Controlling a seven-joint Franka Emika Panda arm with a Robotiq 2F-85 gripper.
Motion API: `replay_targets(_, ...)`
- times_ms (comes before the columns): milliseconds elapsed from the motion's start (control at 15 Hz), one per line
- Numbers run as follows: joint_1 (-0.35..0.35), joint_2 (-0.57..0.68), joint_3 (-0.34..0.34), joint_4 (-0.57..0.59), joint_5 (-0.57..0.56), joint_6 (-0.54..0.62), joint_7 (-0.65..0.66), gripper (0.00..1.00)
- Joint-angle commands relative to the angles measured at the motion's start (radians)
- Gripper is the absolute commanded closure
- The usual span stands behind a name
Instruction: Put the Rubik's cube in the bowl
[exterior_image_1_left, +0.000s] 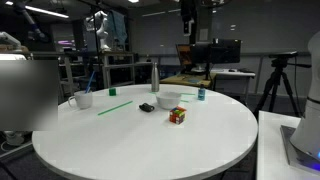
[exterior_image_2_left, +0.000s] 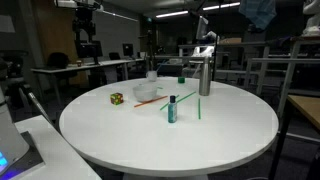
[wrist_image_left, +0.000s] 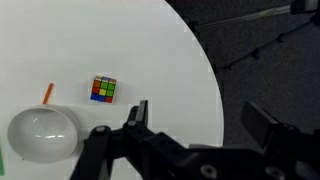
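Dim lab of desks and monitors behind a round white table (exterior_image_1_left: 150, 145). Broad bare tabletop toward the near rim in both exterior views, objects gathered toward the far side. In an exterior view, from the left: white mug (exterior_image_1_left: 82, 99), green stick (exterior_image_1_left: 115, 107) lying flat, flat black object (exterior_image_1_left: 147, 107), silver bottle (exterior_image_1_left: 154, 77) upright, white bowl (exterior_image_1_left: 168, 99) just in front of it, Rubik's cube (exterior_image_1_left: 178, 116) near the bowl on the nearer side but apart from it, small teal bottle (exterior_image_1_left: 201, 94), then a tripod (exterior_image_1_left: 272, 85) on the floor beyond the rim. Everything small and soft at this distance; cube colours barely readable. In the wrist view, from the left: a green sliver cut off at the bottom corner, the bowl low down and empty, its right side close to the dark gripper body, an orange stick (wrist_image_left: 47, 93) just above it, the cube standing free on open white surface, well in from the curved table edge. Right of that edge, only dark floor with blurred shapes. Gripper (wrist_image_left: 195, 108) entering from the bottom, fingers (wrist_image_left: 140, 112) spread wide, holding nothing and touching nothing, with the cube up and to the left of the gap.
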Motion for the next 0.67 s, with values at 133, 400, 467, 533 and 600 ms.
replay_targets(133,-0.017,0.000,0.015,0.002,0.005,-0.003,-0.005,0.00)
replay_targets(400,-0.037,0.029,0.021,0.008,-0.047,0.044,0.004,0.00)
replay_targets(467,-0.052,0.038,0.023,0.007,-0.088,0.068,0.002,0.00)
replay_targets(533,-0.061,0.047,0.023,0.002,-0.125,0.102,-0.004,0.00)
replay_targets(600,-0.076,0.064,0.022,0.003,-0.170,0.125,0.002,0.00)
